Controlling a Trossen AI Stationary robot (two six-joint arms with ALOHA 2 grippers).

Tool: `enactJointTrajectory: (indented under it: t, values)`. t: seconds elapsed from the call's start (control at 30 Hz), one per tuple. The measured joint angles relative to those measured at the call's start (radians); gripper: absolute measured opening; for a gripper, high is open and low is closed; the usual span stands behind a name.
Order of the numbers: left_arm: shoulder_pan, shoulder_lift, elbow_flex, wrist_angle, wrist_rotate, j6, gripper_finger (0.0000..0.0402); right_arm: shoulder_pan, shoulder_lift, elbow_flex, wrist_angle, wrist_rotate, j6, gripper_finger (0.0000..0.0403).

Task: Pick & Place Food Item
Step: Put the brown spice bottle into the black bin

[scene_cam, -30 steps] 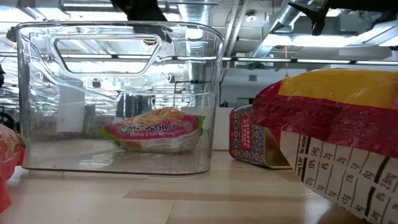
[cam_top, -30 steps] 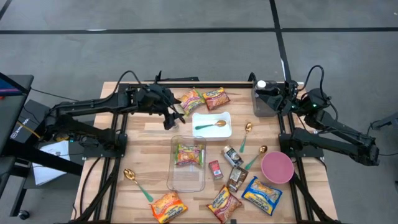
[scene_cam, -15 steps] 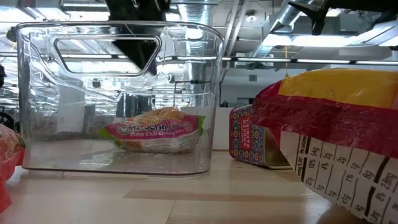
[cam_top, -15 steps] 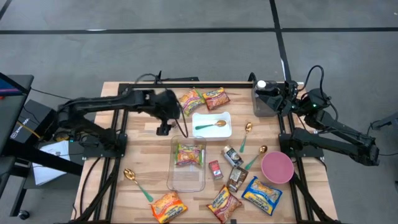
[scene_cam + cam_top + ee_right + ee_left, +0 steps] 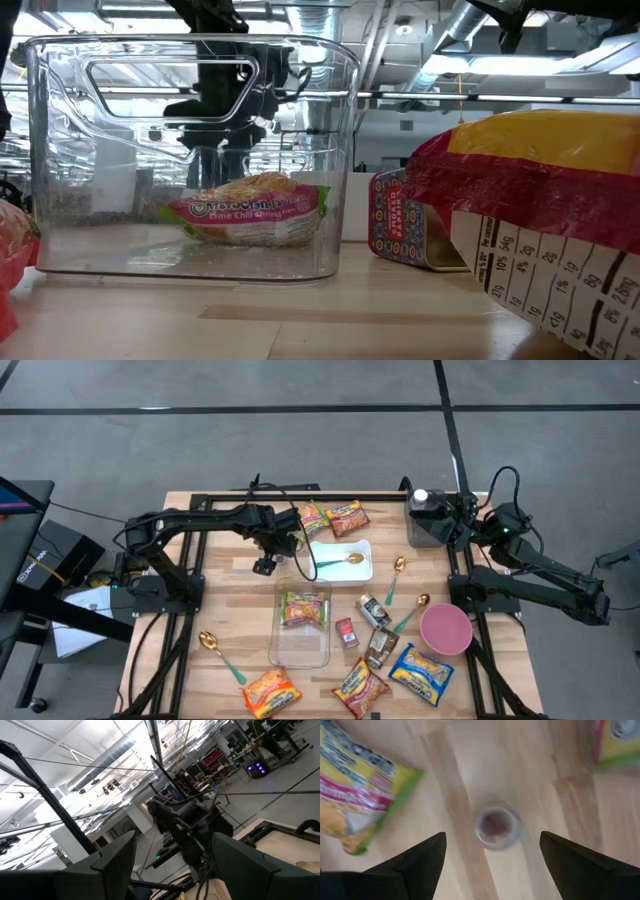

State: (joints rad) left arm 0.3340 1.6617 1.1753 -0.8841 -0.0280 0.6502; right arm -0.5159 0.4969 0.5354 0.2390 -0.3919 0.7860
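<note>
One noodle packet [image 5: 303, 608], pink and green with a yellow noodle picture, is seen lying flat inside the clear bin [image 5: 300, 650] at mid-worktop [image 5: 230, 610]. The left end effector [image 5: 276, 553] is held just beyond the bin's far end, jaws spread wide and empty. The right end effector [image 5: 462, 520] is parked open, empty, well apart at the worktop's far right corner.
</note>
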Motion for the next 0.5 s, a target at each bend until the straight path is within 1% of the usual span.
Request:
enactJointTrajectory:
  t: [0.13, 0.37, 0.5]
  values:
    - [-0.002, 0.002, -0.022, 0.080, 0.018, 0.003, 0.0315, 0.000, 0.000, 0.000, -0.002, 0.000, 0.000, 0.0255]
    - [-0.006, 0.002, -0.094, 0.095, 0.034, -0.004, 0.0315, 0.000, 0.000, 0.000, -0.020, 0.000, -0.006, 0.0255]
    - [-0.015, 0.002, -0.146, 0.167, -0.004, -0.016, 0.0315, 0.000, 0.000, 0.000, -0.032, 0.000, -0.008, 0.0255]
